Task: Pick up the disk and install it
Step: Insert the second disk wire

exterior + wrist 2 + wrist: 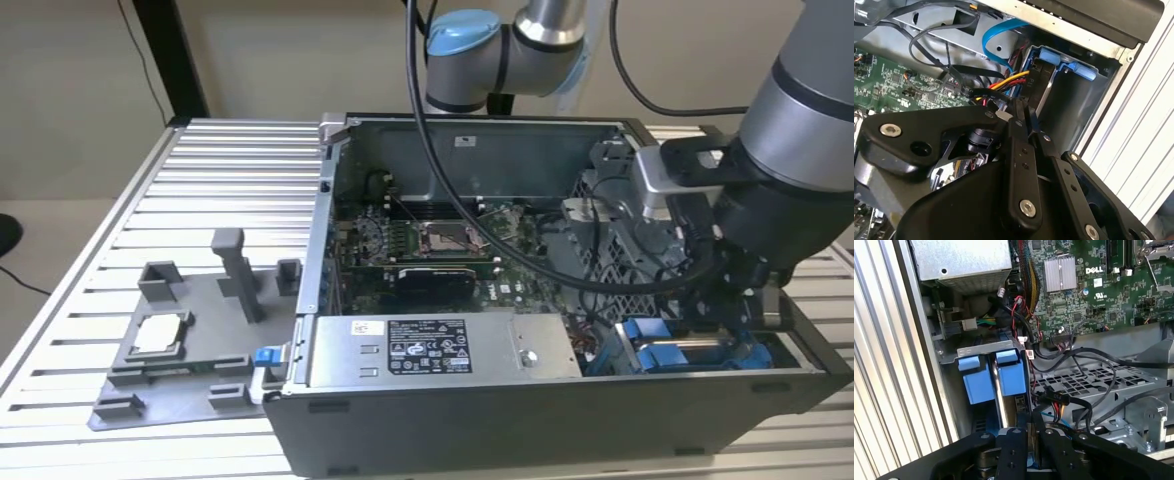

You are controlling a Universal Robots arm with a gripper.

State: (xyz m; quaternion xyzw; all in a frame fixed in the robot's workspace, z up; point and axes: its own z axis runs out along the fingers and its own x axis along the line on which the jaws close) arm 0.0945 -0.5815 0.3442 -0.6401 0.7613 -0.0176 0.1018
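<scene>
Exterior view: the arm reaches down into the open computer case (441,420) at the exterior view's right, its gripper (738,300) low over the drive bay in the near right corner. Blue carrier plastic of the disk (657,345) shows inside that bay, below the gripper. The grey box with the label (427,345) sits just beside the bay, towards the exterior view's left. Black cables (627,275) drape across the case close to the wrist.

Second wrist view: the gripper (1026,127) has its two black fingers (1019,150) drawn nearly together, with only a thin slot between them. I cannot tell whether an edge is pinched there. Beyond the tips, the disk (1064,62) stands on edge in the bay in its blue frame, with red and yellow wires (1006,82) and a blue ribbon cable (991,47) running right next to it.

First wrist view: the gripper (1029,435) sits over the disk (1011,377), which is in the bay slot beside a second blue carrier (978,385).

Risks, as judged:
- The disk may be left part-seated if it goes in tilted against the bay wall.
- The wires beside the bay may get trapped or snagged by the fingers.
- The draped cables may catch on the wrist.
</scene>
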